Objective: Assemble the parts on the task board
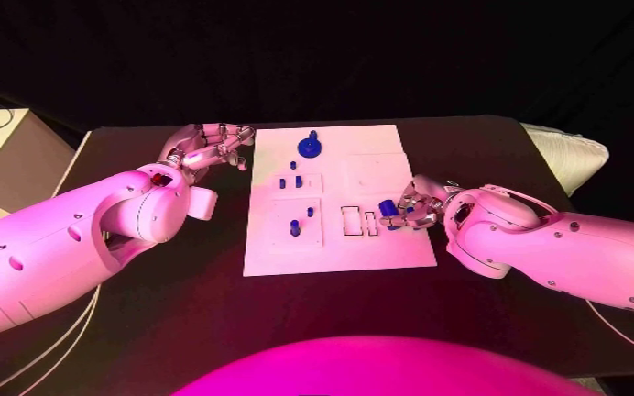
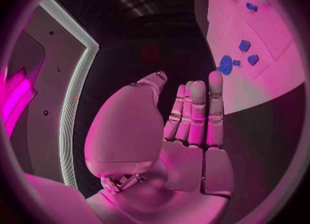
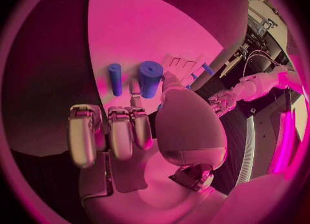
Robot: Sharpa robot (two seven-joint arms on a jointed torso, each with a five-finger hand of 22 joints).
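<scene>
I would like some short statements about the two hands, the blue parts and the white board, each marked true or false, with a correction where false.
1. The right hand holds a blue cylinder over the task board. True.
2. The left hand grips a blue part. False: it holds nothing, its fingers straight, beside the board's left edge.
3. A round blue part with a stem lies near the board's far edge. True.
4. The task board is black. False: it is white; the table is black.
5. Both hands rest on the board. False: the left hand is off it.
</scene>
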